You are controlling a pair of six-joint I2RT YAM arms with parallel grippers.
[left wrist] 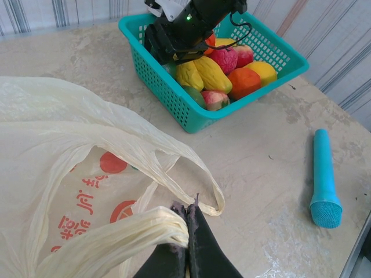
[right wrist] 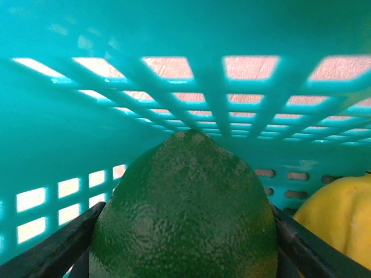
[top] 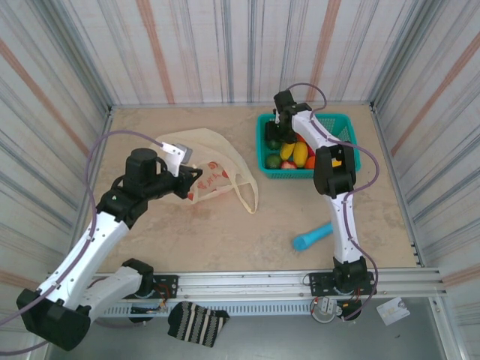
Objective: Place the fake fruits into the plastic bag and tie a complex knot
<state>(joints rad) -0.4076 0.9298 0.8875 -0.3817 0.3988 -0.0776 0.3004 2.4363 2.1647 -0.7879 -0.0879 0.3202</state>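
Note:
The cream plastic bag [top: 208, 159] with red citrus prints is held up open at the left of the table [left wrist: 64, 150]. My left gripper [top: 196, 174] is shut on one of the bag's loop handles [left wrist: 116, 237], bunched against the fingertips [left wrist: 188, 211]. The other handle [left wrist: 191, 168] lies loose on the table. The fake fruits [top: 297, 154] sit in the teal basket [top: 339, 120]: yellow, orange and red pieces [left wrist: 211, 72]. My right gripper [top: 277, 133] reaches down into the basket's far left corner, its jaws closing on both sides of a dark green fruit [right wrist: 185, 185].
A blue stick [top: 311, 237] lies on the table right of centre [left wrist: 323, 179]. A yellow fruit [right wrist: 342, 214] sits just right of the green one. The basket's mesh wall [right wrist: 191, 81] is close in front of the right gripper. A striped cloth [top: 196, 322] hangs below the near rail.

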